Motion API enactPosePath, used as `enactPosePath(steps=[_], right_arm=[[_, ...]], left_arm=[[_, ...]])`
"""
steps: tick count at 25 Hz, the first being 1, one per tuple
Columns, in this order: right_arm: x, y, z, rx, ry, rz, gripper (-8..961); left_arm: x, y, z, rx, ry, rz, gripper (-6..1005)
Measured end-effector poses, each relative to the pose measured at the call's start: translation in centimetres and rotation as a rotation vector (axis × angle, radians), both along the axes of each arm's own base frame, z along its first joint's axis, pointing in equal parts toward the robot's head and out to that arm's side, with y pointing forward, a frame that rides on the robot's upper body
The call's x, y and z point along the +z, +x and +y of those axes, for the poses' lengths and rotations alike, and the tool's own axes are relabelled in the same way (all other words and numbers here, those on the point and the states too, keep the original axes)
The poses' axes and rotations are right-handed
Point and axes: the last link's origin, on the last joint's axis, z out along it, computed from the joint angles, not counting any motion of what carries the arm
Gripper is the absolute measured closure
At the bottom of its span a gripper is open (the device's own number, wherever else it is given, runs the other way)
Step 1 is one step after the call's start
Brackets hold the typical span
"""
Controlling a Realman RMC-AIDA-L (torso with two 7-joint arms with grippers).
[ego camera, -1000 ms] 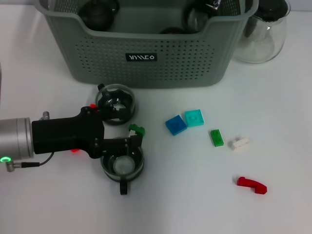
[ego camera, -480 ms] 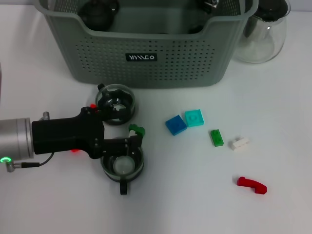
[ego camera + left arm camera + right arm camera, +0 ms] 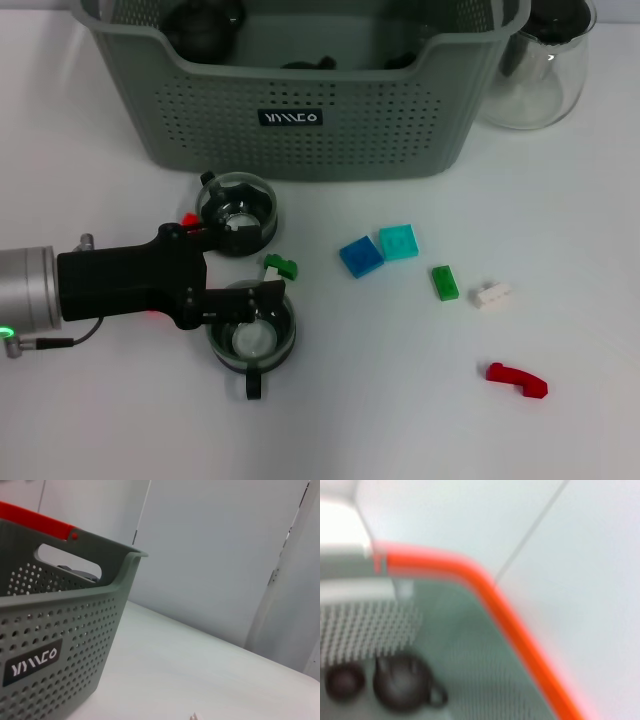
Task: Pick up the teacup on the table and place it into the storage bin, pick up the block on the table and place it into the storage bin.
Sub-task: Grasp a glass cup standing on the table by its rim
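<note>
I am looking down on the white table [image 3: 560, 200], where the storage bin [image 3: 300, 110] is sitting at the far side with its label toward me, a clear glass jug [image 3: 545, 70] just beside its right end. Judging by the dark rounded shapes showing inside the bin, some cups seem to be stowed, but plenty is waiting: 2 glass teacups are resting on the table in front of the bin. My left gripper [image 3: 240, 302] is drawing slowly back to the left, and its fingers are standing spread above the two teacups, one over each, the nearer one's black handle pointing toward me; I judge them not clamped. The second teacup [image 3: 237, 212] is sitting just beyond, near the bin wall. To the right are lying loose blocks: a blue block [image 3: 360, 256] touching a teal block [image 3: 398, 242], a green block [image 3: 445, 282], a white block [image 3: 492, 294], a red piece [image 3: 517, 380], plus a small green block [image 3: 281, 266] close by my fingers. My right gripper is not showing in the head view; its wrist camera is looking into the bin.
</note>
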Motion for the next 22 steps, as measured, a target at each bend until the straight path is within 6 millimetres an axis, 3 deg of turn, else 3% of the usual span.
enactPosePath(steps=[4, 8, 10, 14, 22], right_arm=[[2.6, -1.8, -2.4, 0.057, -0.022, 0.137, 301], [5.0, -1.7, -4.8, 0.085, -0.061, 0.253, 120], [6.5, -0.7, -6.7, 0.102, -0.129, 0.338, 34], [7.6, 0.9, -8.6, 0.119, -0.247, 0.427, 33], [8.6, 6.7, -14.0, 0.129, -0.552, 0.457, 34]], left_arm=[[0.2, -0.1, 0.0, 0.002, 0.001, 0.002, 290], [0.3, -0.2, 0.0, 0.003, 0.002, 0.002, 294], [0.4, -0.2, 0.0, 0.002, 0.002, 0.001, 296], [0.7, -0.3, 0.0, -0.002, 0.004, 0.007, 299], [2.2, -0.7, 0.7, -0.015, 0.019, 0.059, 307]])
